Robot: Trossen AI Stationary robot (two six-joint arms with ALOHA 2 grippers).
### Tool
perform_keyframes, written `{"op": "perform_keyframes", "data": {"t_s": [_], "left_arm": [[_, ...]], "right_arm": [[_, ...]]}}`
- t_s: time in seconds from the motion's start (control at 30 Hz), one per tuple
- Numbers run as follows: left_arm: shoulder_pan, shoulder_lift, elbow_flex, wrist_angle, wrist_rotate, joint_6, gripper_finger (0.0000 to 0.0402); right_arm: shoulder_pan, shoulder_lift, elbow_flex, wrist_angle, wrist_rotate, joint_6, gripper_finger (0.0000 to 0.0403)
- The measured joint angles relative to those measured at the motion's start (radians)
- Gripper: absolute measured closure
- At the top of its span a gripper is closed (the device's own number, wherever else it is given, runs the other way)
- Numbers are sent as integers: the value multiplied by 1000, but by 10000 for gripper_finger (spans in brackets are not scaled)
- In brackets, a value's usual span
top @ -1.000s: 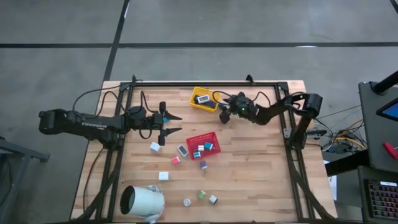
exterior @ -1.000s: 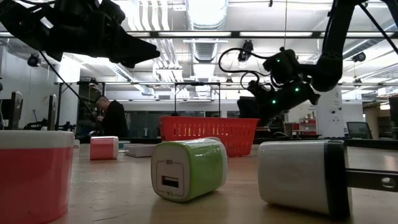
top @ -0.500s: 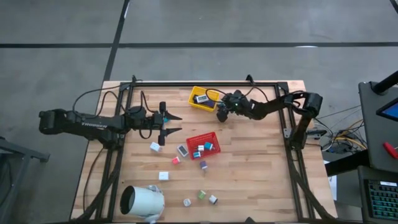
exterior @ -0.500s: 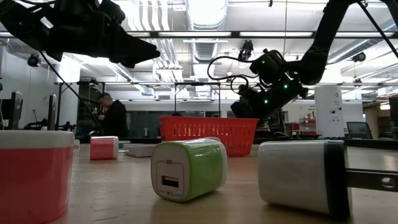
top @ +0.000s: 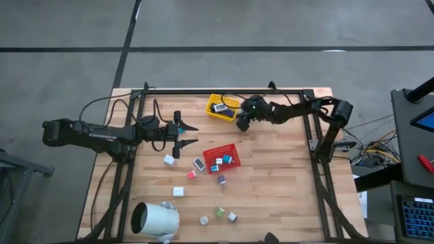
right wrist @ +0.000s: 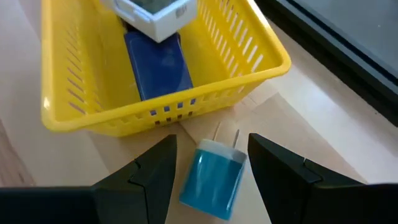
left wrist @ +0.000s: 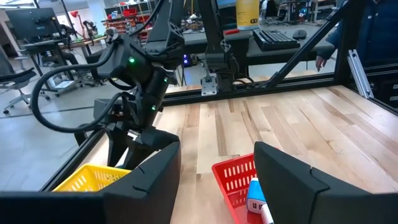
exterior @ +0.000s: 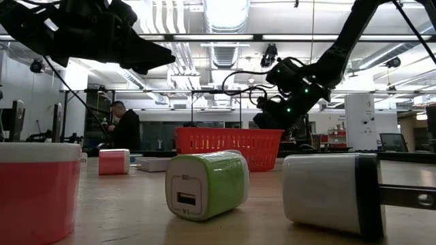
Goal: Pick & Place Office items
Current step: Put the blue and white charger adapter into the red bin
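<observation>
The office items are small blocky chargers. A blue one point(right wrist: 213, 179) lies on the wood just outside the yellow tray point(right wrist: 158, 115), its prongs toward the tray. My right gripper point(right wrist: 211, 139) point(top: 240, 126) is open, one finger on each side of the blue one; no touch shows. A white item point(right wrist: 155, 15) and a navy one point(right wrist: 158, 65) lie in the yellow tray. The red tray point(top: 222, 158) holds a few pieces, and several more point(top: 178, 192) lie scattered on the table. My left gripper point(top: 196, 135) hangs open above the table, left of the red tray.
A large white cylinder point(top: 154, 218) lies at the near left. Loose pieces point(top: 220, 212) lie near the front edge; in the low view a red one point(exterior: 206, 184) is closest. A black frame point(top: 224, 90) runs around the table. A person point(exterior: 124, 129) stands in the room behind.
My right gripper has moved a little toward the table's far left, closer to the yellow tray, has dropped slightly, and has tipped from steeply downward to a shallower slant. Its fingers keep the same gap.
</observation>
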Motion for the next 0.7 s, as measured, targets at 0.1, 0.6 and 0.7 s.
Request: {"op": "perform_keyframes", "data": {"t_s": [0.1,0.6,0.7], "left_arm": [[0,0,0,0,0,0,195],[0,0,0,0,0,0,195],[0,0,0,0,0,0,195]], "right_arm": [[-8,0,23,-58,-28,-2,207],[-18,0,118,-262,-72,-41,207],[-19,0,133,-292,-75,-51,207]]}}
